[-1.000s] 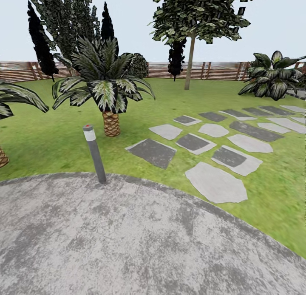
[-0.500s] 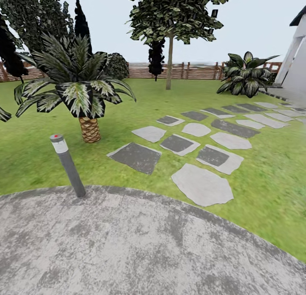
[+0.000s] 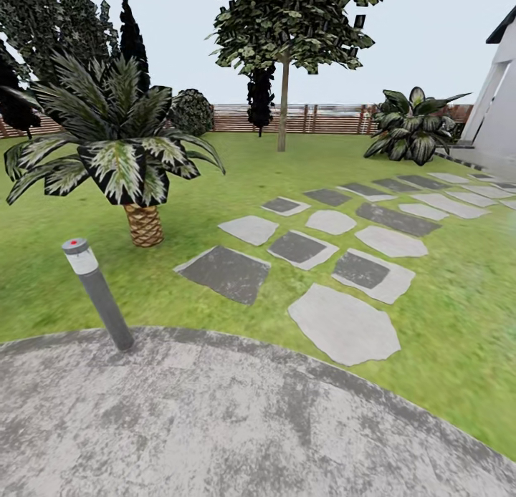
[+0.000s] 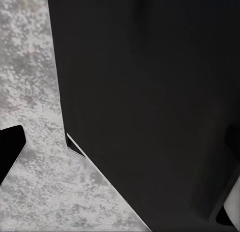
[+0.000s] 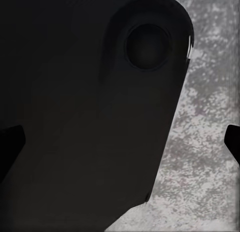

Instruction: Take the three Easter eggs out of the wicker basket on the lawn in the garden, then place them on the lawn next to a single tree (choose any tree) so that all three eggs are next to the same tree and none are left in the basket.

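Grey mottled paving (image 3: 215, 425) fills the lower frame; the lawn (image 3: 444, 318) spreads beyond, and the pale-trunked tree (image 3: 284, 103) stands top centre by the fence (image 3: 322, 119). Whether either gripper is spread, I cannot tell.

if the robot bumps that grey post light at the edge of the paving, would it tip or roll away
Probably neither. The post light seems to be set into the paved circle at its base, so it looks fixed rather than loose. It is slim, so a hard knock might bend it. If it were loose, its round shaft would roll.
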